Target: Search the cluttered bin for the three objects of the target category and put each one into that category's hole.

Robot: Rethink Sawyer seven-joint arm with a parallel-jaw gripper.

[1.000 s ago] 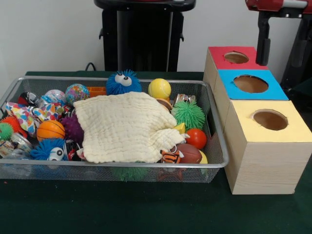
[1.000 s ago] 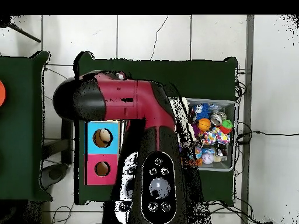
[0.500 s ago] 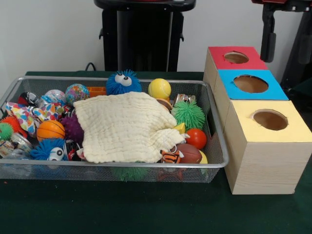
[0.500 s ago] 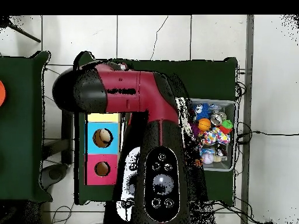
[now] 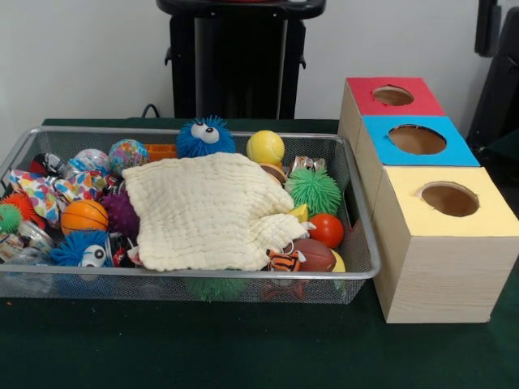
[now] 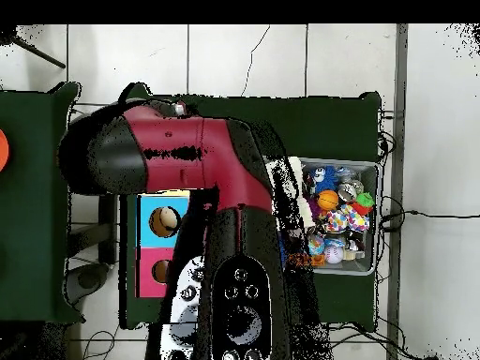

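A wire mesh bin [image 5: 363, 212] holds many small toys, with a cream cloth [image 5: 207, 211] spread over its middle. Around the cloth I see a blue furry ball with eyes [image 5: 205, 136], a yellow ball [image 5: 265, 147], a green spiky ball [image 5: 314, 190], a red ball [image 5: 327, 230], a small football [image 5: 314, 254] and an orange basketball [image 5: 84, 216]. To the right stand three boxes with round holes: red [image 5: 369, 99], blue [image 5: 454, 151] and yellow [image 5: 495, 215]. Only a black piece of the arm [image 5: 486, 24] shows at the top right corner. In the overhead view the red arm [image 6: 187, 159] hides the gripper.
In the overhead view the arm covers part of the bin [image 6: 376, 171] and the pink box [image 6: 147, 272]. A round tan thing shows inside the blue box's hole [image 6: 165, 221]. Green cloth covers the table [image 5: 243, 348] in front of the bin.
The black arm piece has moved right and up, from over the red box to the top right corner. In the overhead view the arm's elbow has swung left.
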